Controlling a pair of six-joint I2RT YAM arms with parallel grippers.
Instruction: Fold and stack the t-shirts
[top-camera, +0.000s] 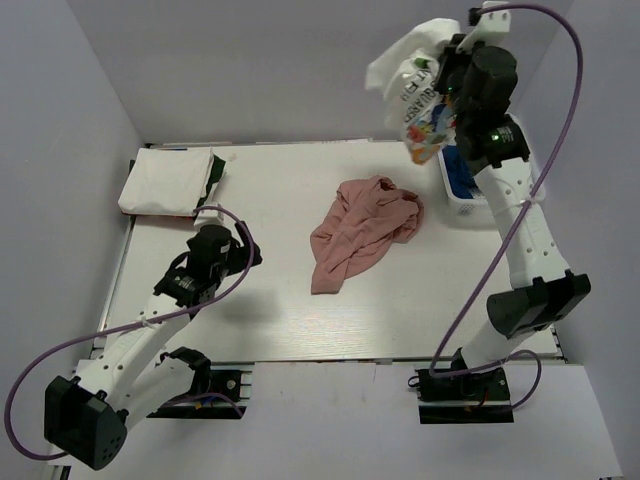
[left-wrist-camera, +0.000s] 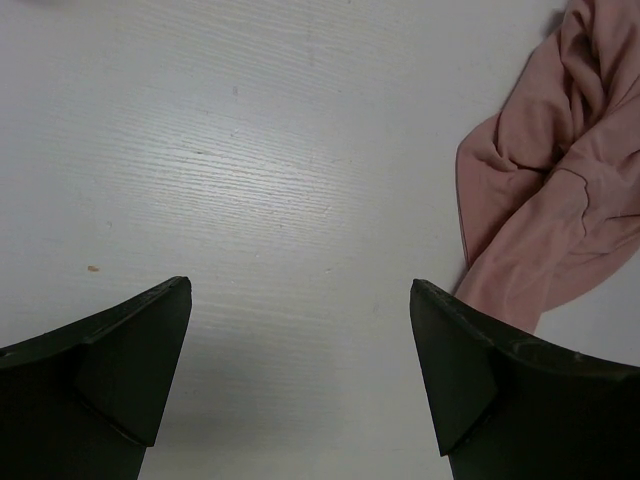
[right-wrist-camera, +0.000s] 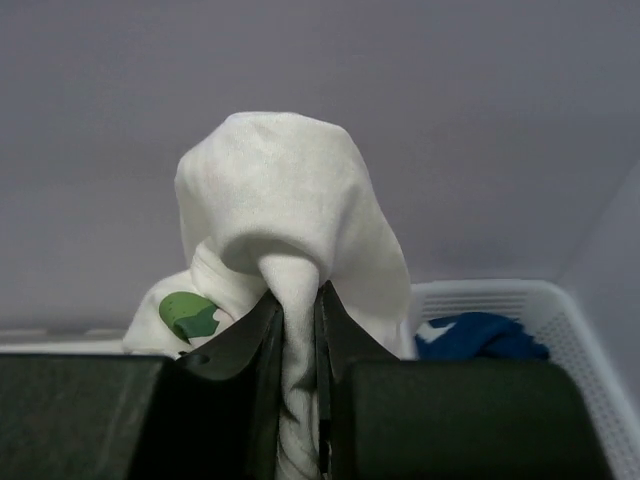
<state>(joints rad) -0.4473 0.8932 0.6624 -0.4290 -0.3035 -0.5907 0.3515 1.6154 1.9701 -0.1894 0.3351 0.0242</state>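
My right gripper (top-camera: 437, 62) is shut on a white t-shirt with a colourful print (top-camera: 418, 95) and holds it high above the white lattice basket (top-camera: 468, 205); in the right wrist view the cloth (right-wrist-camera: 290, 200) is pinched between the fingers. A royal-blue t-shirt (right-wrist-camera: 480, 335) lies in the basket (right-wrist-camera: 590, 340). A dusty-pink t-shirt (top-camera: 360, 230) lies crumpled mid-table, also in the left wrist view (left-wrist-camera: 550, 190). A folded white t-shirt (top-camera: 170, 180) lies at the back left. My left gripper (top-camera: 250, 250) is open and empty over bare table, left of the pink shirt.
Grey walls close in the table on the left, back and right. The basket stands at the back right corner beside the right arm.
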